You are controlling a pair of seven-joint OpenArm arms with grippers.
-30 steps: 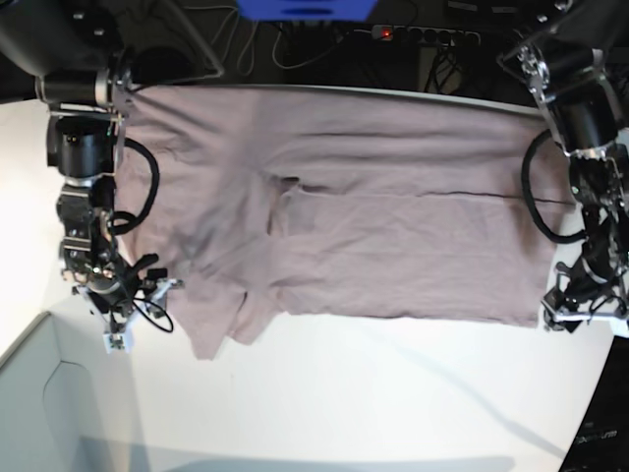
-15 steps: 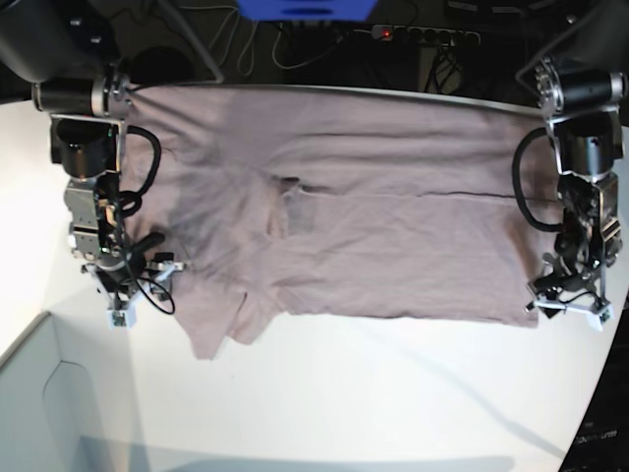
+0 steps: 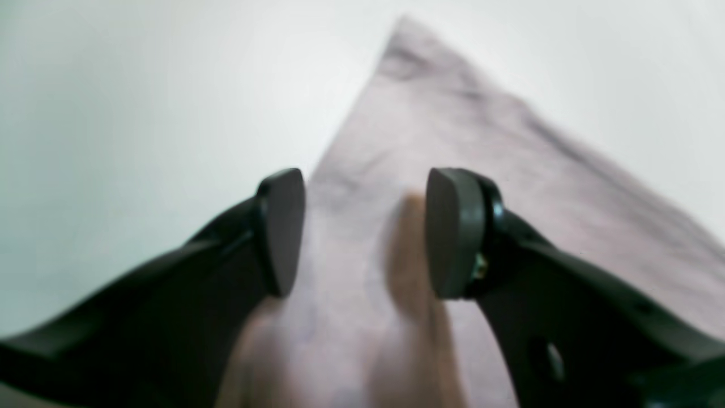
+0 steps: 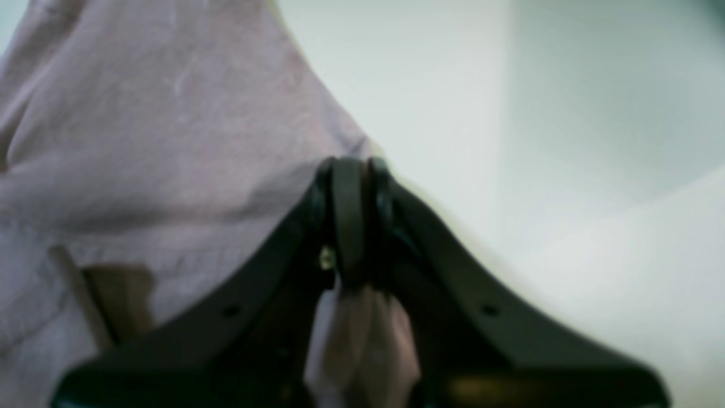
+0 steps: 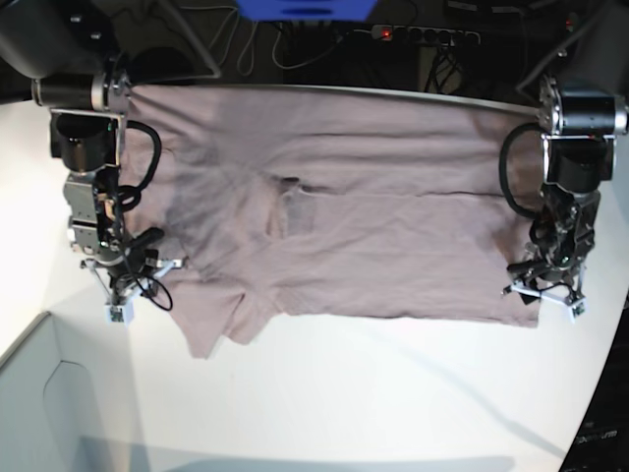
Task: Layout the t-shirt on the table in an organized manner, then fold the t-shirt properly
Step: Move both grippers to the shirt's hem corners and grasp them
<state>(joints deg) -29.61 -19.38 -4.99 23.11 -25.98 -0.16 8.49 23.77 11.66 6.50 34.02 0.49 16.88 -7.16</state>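
In the base view, the right gripper (image 5: 133,285) sits at the left edge of the t-shirt (image 5: 393,206), down by the sleeve. Its wrist view shows the fingers (image 4: 346,215) pressed together with a fold of mauve cloth pinched between them, the bunched fabric showing just behind the pads.

The t-shirt lies spread sideways across the far half of the white table (image 5: 373,393), its upper edge running along the table's back rim. It is a dusty mauve, soft and lightly creased, with long shallow wrinkles running across the body. A small raised fold (image 5: 287,187) sits a little left of centre, a dark patch showing beside it; whether that is a label cannot be read. Below the fold the lower left part is rumpled, with a sleeve flap (image 5: 211,329) hanging out toward the near side. The rest of the lower hem runs fairly straight toward the right. No writing or brand can be made out on the cloth.

At the right end, the left gripper (image 5: 545,295) is at the shirt's lower corner. Its wrist view shows the fingers (image 3: 453,226) standing apart, short of a pointed corner of cloth (image 3: 408,85) lying flat on the table, gripping nothing.
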